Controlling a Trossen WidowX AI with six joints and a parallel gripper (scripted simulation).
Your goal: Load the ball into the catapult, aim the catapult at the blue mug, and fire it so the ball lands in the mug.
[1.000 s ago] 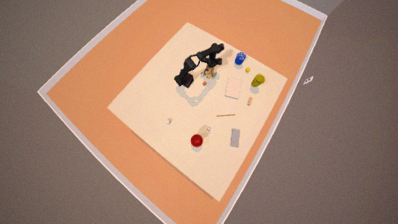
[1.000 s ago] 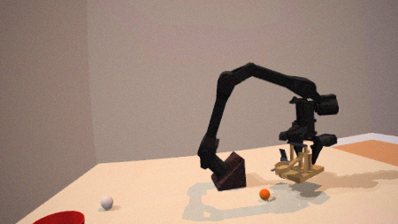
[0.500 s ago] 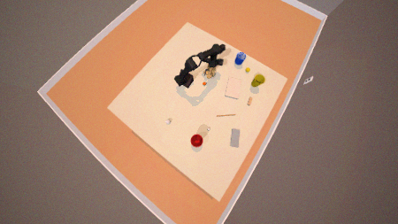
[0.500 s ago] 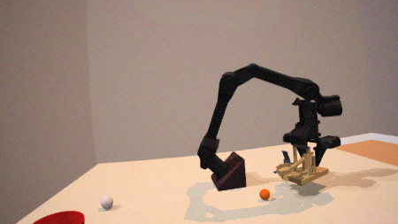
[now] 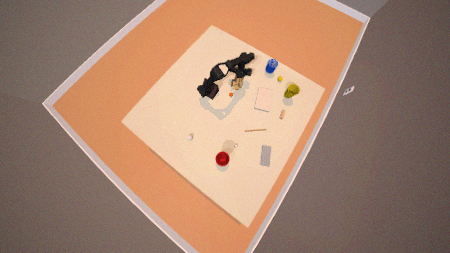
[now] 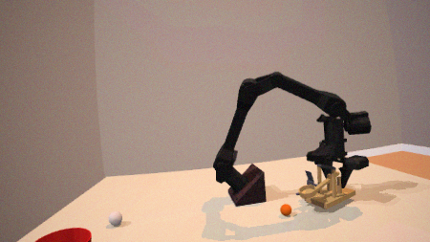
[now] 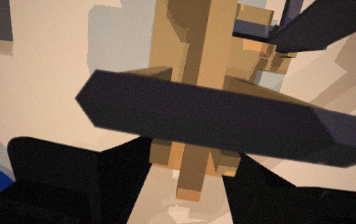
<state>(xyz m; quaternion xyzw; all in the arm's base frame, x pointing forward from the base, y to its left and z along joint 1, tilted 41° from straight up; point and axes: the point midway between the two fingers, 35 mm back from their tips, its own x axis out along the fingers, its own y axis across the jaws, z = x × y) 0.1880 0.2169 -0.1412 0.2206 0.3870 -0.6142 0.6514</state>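
Note:
The tan wooden catapult [image 5: 239,83] [image 6: 333,198] [image 7: 217,55] is between the fingers of my gripper [image 6: 337,177], which is shut on its frame. Its base looks slightly tilted and close to the tabletop; I cannot tell whether it touches. The catapult's spoon points toward the orange ball side in the exterior view. The orange ball [image 5: 231,94] [image 6: 286,209] lies on the table beside the catapult, outside the spoon. The blue mug [image 5: 271,66] [image 7: 4,181] stands beyond the arm's gripper end, and only its edge shows in the wrist view. A dark bar hides part of the catapult there.
A yellow ball [image 5: 280,78] and an olive mug [image 5: 291,91] stand near the blue mug. A flat pad [image 5: 263,99], a small orange block [image 5: 282,114], a thin stick [image 5: 255,130], a grey block [image 5: 265,156], a red mug [image 5: 222,159] [image 6: 64,236] and a white ball [image 5: 190,137] [image 6: 115,218] lie farther off.

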